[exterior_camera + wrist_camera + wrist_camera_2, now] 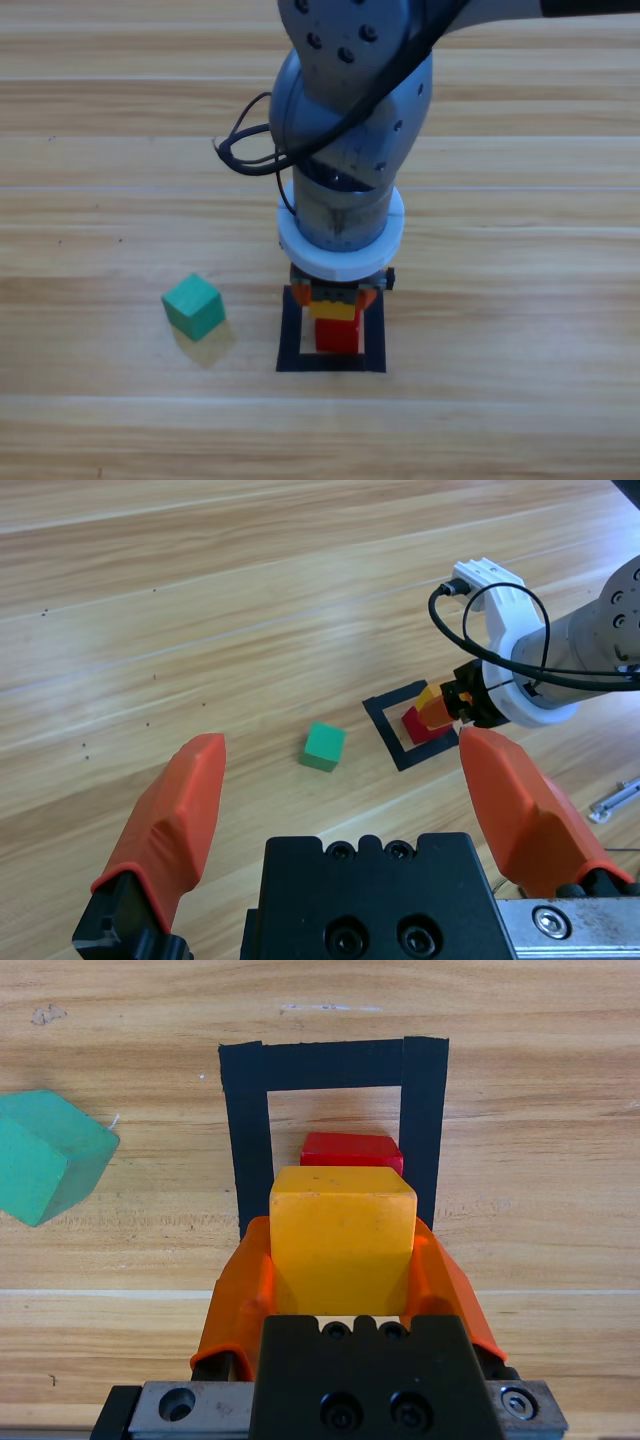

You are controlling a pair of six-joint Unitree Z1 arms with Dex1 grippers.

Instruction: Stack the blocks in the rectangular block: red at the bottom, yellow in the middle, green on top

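The right gripper (336, 296) is clamping the yellow cube (342, 1235) between its orange jaws, holding it over the red cube (351, 1149) inside the black tape square (290, 340); whether yellow is touching red cannot be told. The left gripper (345, 810) is hanging well apart with jaws spread wide and nothing between them. The wooden table (520, 300), pale planks running across, is carrying everything. One tape square is showing, and three cubes: one red, one yellow, one green. The green cube (193, 306) is sitting outside the square, to its left in the high view.
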